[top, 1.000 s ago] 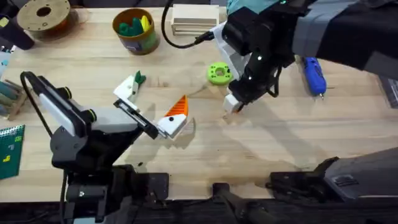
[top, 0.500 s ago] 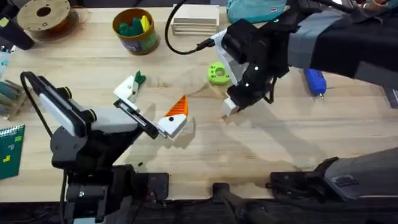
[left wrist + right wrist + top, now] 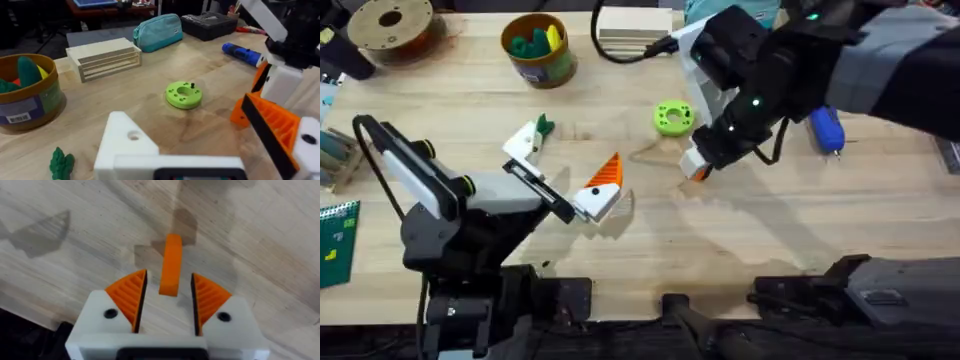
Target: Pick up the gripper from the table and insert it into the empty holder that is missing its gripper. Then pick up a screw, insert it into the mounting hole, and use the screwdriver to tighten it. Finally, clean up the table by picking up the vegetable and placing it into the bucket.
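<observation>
- Overhead view: right gripper (image 3: 695, 168) low over the table's middle, just right of the lime-green ring (image 3: 672, 118); a bit of orange shows at its tip.
- Right wrist view: the orange wedge, i.e. the gripper part (image 3: 171, 264), sits between the two orange ribbed pads (image 3: 129, 296). Gaps visible on both sides, so jaws spread, not yet pinching. Wedge appears to rest on the wood, edge-up.
- Left gripper (image 3: 603, 192) parked at the table's left-centre. Left wrist view: the white holder (image 3: 125, 141) on one side is bare, screw hole visible; the other side carries its orange pad. Fingers apart, nothing between them.
- Judged progress: first step only just under way. Wedge bracketed but not lifted; holder not yet filled.
- Left to do: close and lift the wedge, seat it in the holder, then screw, then tighten.
- Screw: a small dark one seems to stand in the lime-green ring, untouched.
- Screwdriver (image 3: 827, 128), blue, lies on the table right of the right arm, unused.
- Vegetable (image 3: 544, 126), dark green, on the table near the left gripper's far finger; not in the bucket.
- Bucket (image 3: 539, 63) at far left-centre holds other toy pieces already.
</observation>
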`<state>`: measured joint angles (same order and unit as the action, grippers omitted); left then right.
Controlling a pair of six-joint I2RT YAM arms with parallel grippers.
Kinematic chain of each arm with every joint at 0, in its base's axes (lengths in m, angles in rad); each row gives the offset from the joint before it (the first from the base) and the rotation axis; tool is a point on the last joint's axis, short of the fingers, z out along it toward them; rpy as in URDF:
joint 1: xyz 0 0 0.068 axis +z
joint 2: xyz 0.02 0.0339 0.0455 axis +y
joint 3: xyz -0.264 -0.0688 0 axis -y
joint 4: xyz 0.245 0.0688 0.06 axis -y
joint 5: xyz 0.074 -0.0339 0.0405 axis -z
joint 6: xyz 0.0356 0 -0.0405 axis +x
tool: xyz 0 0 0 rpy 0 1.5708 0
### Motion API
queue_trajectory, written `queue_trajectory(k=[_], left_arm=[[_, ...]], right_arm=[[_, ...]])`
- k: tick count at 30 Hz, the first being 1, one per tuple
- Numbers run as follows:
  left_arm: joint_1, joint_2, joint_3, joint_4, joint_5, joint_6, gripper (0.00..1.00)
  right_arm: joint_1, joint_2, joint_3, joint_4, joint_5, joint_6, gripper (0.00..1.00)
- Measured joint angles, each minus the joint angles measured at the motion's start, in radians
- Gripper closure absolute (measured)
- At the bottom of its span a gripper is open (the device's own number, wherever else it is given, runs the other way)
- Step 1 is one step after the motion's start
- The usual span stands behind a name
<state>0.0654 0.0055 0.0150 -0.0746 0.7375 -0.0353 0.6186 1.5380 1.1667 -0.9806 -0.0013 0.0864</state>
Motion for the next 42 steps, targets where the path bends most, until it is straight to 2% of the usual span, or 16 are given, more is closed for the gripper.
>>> queue_trajectory(k=[9,17,31,33,35,37,38,42], left_arm=[[0.000,0.000,0.000,0.000,0.000,0.000,0.006],[0.000,0.000,0.000,0.000,0.000,0.000,0.006],[0.000,0.000,0.000,0.000,0.000,0.000,0.006],[0.000,0.000,0.000,0.000,0.000,0.000,0.006],[0.000,0.000,0.000,0.000,0.000,0.000,0.006],[0.000,0.000,0.000,0.000,0.000,0.000,0.006],[0.000,0.000,0.000,0.000,0.000,0.000,0.006],[0.000,0.000,0.000,0.000,0.000,0.000,0.006]], right_arm=[[-0.001,-0.006,-0.003,-0.011,0.000,0.005,0.480],[-0.001,-0.006,-0.060,0.039,0.000,0.008,0.480],[-0.001,-0.007,-0.061,0.068,0.000,0.011,0.498],[-0.001,-0.006,-0.061,0.068,0.000,0.011,0.534],[-0.001,-0.007,-0.061,0.068,0.000,0.011,0.621],[-0.001,-0.007,-0.061,0.067,0.000,0.011,0.892],[-0.001,-0.007,-0.061,0.070,0.001,0.018,0.965],[-0.003,-0.007,-0.061,0.071,-0.005,0.015,0.991]])
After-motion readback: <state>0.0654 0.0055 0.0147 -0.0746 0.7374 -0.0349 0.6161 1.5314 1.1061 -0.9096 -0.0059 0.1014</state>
